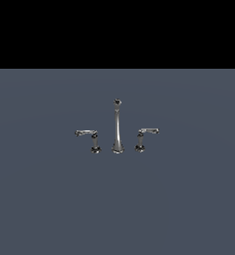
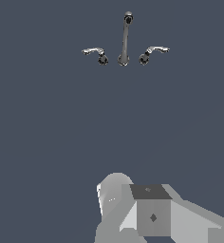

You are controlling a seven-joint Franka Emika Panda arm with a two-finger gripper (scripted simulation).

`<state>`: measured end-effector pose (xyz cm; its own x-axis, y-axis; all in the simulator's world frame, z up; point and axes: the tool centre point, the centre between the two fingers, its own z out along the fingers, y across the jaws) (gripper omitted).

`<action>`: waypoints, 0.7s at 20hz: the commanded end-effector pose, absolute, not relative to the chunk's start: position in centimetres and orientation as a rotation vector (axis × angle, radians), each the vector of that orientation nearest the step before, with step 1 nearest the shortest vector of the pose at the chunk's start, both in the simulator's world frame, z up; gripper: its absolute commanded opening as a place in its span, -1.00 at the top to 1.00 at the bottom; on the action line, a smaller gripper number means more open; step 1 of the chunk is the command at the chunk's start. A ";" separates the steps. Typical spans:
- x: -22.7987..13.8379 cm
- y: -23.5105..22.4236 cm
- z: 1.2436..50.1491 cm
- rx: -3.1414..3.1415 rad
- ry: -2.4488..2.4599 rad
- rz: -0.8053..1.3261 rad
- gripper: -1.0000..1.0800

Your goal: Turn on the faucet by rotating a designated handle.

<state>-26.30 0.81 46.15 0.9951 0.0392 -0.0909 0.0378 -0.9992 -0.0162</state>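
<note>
Item: faucet (image 1: 117,130), one three-piece chrome set, standing on a flat slate-grey surface (image 1: 117,209).

Piece count: three, in a single row, each apart from its neighbour.

1. Spout (image 1: 117,124), one. Tall, thin, upright, with a small head at the top and a wider foot at the base. It holds the middle place between the two posts.

2. Designated handle (image 1: 142,139), one. Short chrome post capped by a thin lever that points toward the exterior view's right. It stands just beside the spout, on the exterior view's right. Nothing touches it.

3. Twin post (image 1: 93,141), one. Same build, with its lever pointing toward the exterior view's left. It stands just beside the spout on the opposite side.

The wrist view shows the same three pieces: spout (image 2: 125,40), designated handle (image 2: 149,53), twin post (image 2: 98,53), all small and well apart from the arm.

Arm: one. Only a pale grey body section (image 2: 152,213) with one darker square panel shows, low in the wrist view. The exterior view shows no part of the arm.

Gripper: fingers not seen in either picture; whether the jaws are spread or pressed together cannot be told.

Background: one black band (image 1: 117,32) across the top of the exterior view, above the grey surface.
</note>
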 end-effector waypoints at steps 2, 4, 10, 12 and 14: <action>-26.3 0.8 46.1 -3.123 -0.059 0.143 1.00; -26.2 0.9 46.0 -3.124 -0.051 0.142 1.00; -25.2 1.3 44.8 -3.124 0.022 0.139 1.00; -24.7 1.5 44.2 -3.123 0.062 0.137 1.00; -24.1 1.8 43.4 -3.122 0.111 0.135 1.00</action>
